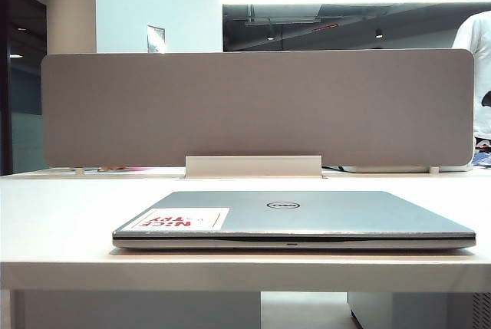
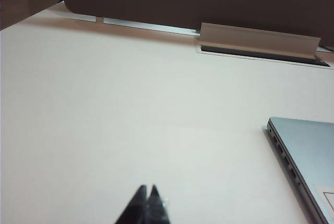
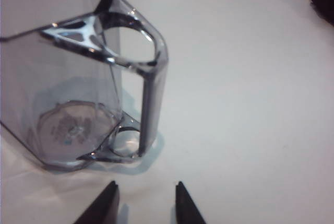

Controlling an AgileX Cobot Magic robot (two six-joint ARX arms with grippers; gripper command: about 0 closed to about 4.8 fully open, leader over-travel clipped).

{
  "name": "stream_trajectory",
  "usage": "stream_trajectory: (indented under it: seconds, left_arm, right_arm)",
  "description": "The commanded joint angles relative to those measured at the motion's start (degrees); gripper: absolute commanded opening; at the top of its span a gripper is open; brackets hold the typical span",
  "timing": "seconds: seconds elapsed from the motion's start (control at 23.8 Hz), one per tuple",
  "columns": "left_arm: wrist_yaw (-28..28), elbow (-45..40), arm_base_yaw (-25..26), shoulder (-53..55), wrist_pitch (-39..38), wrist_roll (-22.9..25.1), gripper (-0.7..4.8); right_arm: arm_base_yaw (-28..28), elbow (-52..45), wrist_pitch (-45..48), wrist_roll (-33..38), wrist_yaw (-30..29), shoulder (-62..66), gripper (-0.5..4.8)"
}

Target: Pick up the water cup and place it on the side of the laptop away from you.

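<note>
The right pincer (image 3: 144,203), jaws apart, hovers just before the clear squarish handled water cup (image 3: 78,88) on the white counter (image 3: 245,93), while the left pincer (image 2: 147,203), tips together, sits beside the silver Dell-logo laptop (image 2: 308,151) whose sticker reads "NICE".

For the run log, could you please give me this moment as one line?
right gripper: open, near water cup handle, not gripping | left gripper: shut, over bare table | laptop: closed | placement: not done
</note>
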Motion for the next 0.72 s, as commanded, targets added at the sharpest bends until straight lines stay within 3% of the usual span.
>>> stream_trajectory:
  seconds: [0.04,0.72]
  left_arm:
    - [0.09,0.17,-0.09,0.07,0.63,-0.2,-0.06]
    - [0.26,0.17,-0.11,0.07,-0.39,-0.2,-0.06]
  right_arm:
    - [-0.02,1.22,1.11,-0.11,0.04,0.39,1.58]
    - [-2.89,6.58,1.07,-0.13,1.36,3.5,1.57]
